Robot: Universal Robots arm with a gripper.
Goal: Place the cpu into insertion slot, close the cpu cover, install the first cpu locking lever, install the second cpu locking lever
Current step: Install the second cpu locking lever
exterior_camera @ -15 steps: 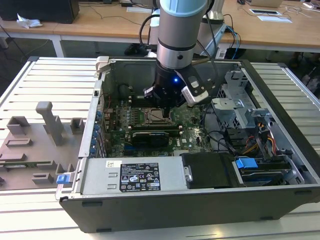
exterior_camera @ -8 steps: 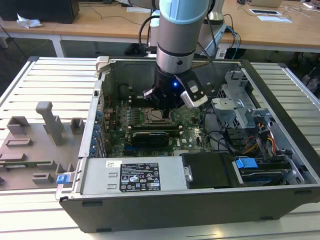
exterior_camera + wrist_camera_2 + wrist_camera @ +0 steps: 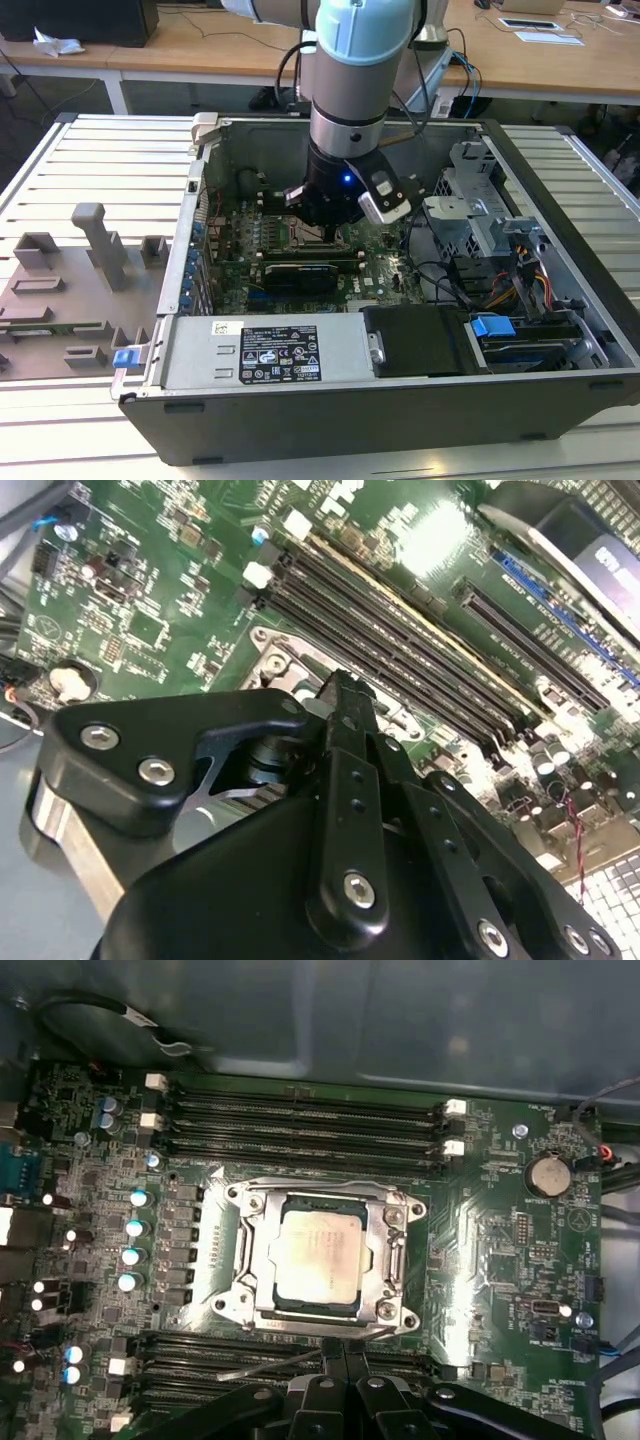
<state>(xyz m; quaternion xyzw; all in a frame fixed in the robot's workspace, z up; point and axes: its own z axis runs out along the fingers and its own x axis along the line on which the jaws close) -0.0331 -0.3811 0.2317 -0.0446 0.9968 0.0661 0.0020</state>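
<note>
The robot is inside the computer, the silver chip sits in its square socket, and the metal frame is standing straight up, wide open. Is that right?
Almost. The gripper is inside the computer case and the cpu does sit in the insertion slot. But the cpu cover isn't standing up: the first wrist view shows it lying flat around the cpu, closed over the slot.

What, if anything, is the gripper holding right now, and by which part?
Nothing shows as held. The cpu lies in the socket with the cpu cover down around it; the gripper sits at the socket's edge.
</note>
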